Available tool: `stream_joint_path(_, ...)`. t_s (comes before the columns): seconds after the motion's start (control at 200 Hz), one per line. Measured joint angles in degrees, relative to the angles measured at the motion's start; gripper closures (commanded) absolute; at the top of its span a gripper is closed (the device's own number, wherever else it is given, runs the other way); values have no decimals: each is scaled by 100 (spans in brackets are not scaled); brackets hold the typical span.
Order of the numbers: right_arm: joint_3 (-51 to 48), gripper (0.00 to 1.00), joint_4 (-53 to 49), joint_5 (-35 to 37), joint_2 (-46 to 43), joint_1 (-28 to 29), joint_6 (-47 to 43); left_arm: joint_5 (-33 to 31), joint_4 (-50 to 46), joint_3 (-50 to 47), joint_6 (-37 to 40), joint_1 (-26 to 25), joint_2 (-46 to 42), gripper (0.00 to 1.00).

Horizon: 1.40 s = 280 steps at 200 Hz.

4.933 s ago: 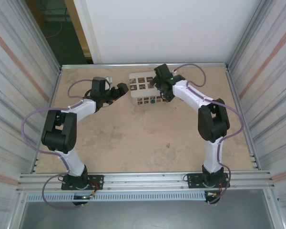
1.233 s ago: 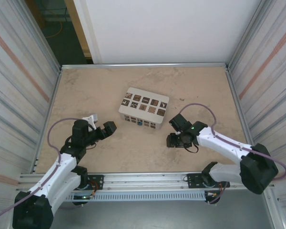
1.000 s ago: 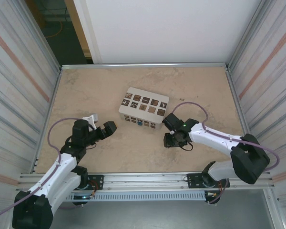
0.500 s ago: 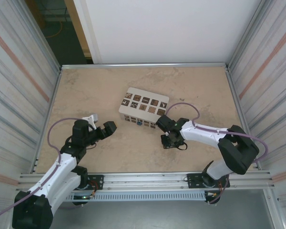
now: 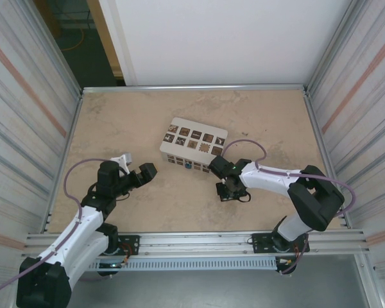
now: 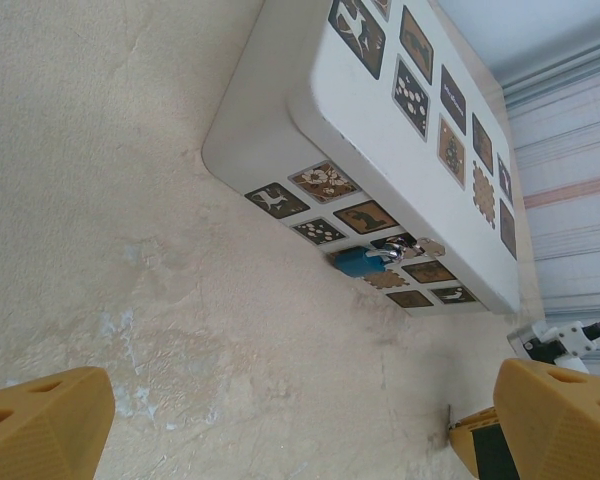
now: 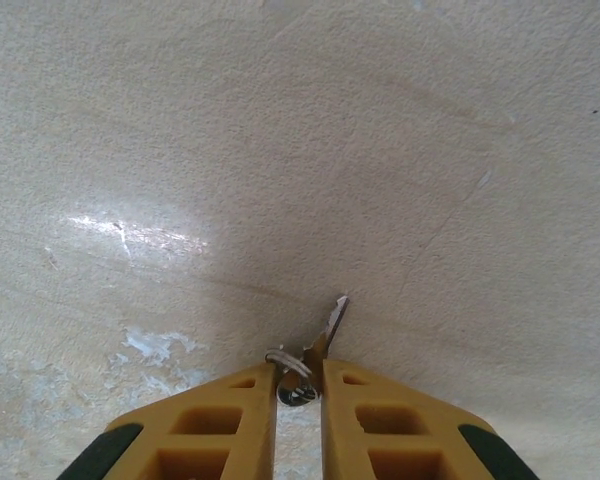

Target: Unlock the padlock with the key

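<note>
I see the slim dark metal key (image 7: 328, 325) lying on the mottled beige tabletop (image 7: 380, 150), its ringed head pinched between my right gripper's (image 7: 300, 385) yellow fingers (image 7: 220, 420). The small blue-teal padlock (image 6: 358, 263) hangs on the front of the white box with brown picture tiles (image 6: 380, 110). My left gripper (image 6: 300, 415) gapes wide nearby.

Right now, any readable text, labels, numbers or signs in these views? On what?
No readable text anywhere.
On the box, the tiles carry pictures, animals and flowers, no letters.
On the padlock, any marking is too small to read.
On the key, any stamp is too small to read.
</note>
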Motion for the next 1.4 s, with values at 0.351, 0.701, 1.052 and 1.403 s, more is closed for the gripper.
stream_joint_path(0.351, 94, 100, -109, 203, -138, 66, -52, -39, -68, 7, 2, 0, -37, 2)
stream_joint_path(0.701, 94, 100, 302, 522, -1342, 74, -763, 184, -319, 592, -146, -7, -37, 6)
stream_joint_path(1.052, -179, 100, 1856, 1049, -2844, 660, -2474, 376, -638, 1777, -304, -824, 297, 22)
stream_joint_path(1.403, -433, 100, 2887, 1633, -3307, 1231, -4409, 105, -955, 2811, -278, -1886, 1060, 42)
